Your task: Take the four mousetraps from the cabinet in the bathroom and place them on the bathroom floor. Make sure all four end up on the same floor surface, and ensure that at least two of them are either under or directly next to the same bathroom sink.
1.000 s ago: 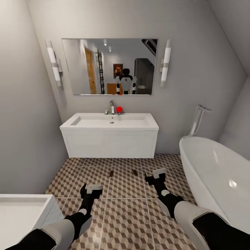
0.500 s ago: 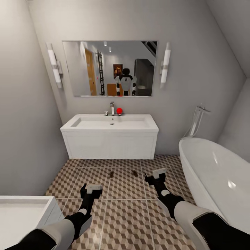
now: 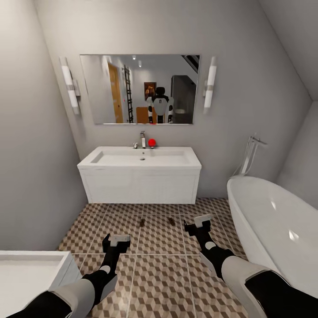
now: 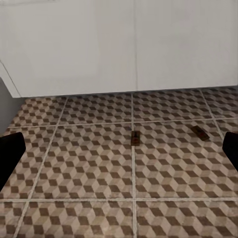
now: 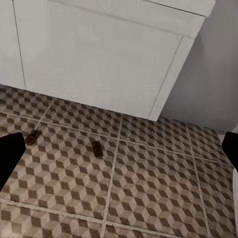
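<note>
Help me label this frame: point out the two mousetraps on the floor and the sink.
left mousetrap [image 3: 142, 222], head view, middle of its board.
right mousetrap [image 3: 171, 219], head view, middle of its board.
sink [image 3: 176, 159], head view, bare top rim right of the basin.

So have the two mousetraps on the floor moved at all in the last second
No. Both mousetraps lie in the same spots relative to the sink and the grout lines; the camera alone shifted slightly.
</note>
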Motion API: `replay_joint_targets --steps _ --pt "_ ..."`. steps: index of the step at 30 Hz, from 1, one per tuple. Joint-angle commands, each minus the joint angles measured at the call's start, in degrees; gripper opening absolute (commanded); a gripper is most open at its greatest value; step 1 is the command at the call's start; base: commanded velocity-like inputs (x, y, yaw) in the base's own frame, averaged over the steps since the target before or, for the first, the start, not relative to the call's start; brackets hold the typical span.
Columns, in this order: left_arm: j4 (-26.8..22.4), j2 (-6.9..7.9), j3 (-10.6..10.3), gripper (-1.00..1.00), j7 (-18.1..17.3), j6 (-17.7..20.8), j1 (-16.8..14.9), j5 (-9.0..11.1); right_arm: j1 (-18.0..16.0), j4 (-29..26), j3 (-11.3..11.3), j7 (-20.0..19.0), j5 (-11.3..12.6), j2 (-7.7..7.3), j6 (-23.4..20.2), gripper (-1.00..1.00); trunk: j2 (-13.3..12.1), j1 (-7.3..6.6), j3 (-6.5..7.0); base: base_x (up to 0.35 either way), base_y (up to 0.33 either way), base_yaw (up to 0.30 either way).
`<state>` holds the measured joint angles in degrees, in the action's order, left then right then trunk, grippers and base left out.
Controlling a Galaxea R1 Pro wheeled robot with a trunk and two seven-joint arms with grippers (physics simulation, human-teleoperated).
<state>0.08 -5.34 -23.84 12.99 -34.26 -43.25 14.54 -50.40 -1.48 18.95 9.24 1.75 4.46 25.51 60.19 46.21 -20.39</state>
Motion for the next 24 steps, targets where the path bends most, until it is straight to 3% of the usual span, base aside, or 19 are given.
replay_joint_targets --steps 1,24 --pt "0.1 -0.02 -0.5 1.0 0.3 -0.1 0.0 0.3 -0.1 0.1 0.5 0.3 0.2 0.02 0.1 1.0 -0.4 -0.22 0.12 0.0 0.0 0.0" --pt "0.1 -0.02 -0.5 1.0 0.3 -0.1 0.0 0.3 0.1 0.1 0.5 0.3 0.2 0.1 0.1 1.0 -9.6 -5.27 4.25 0.0 0.0 0.0"
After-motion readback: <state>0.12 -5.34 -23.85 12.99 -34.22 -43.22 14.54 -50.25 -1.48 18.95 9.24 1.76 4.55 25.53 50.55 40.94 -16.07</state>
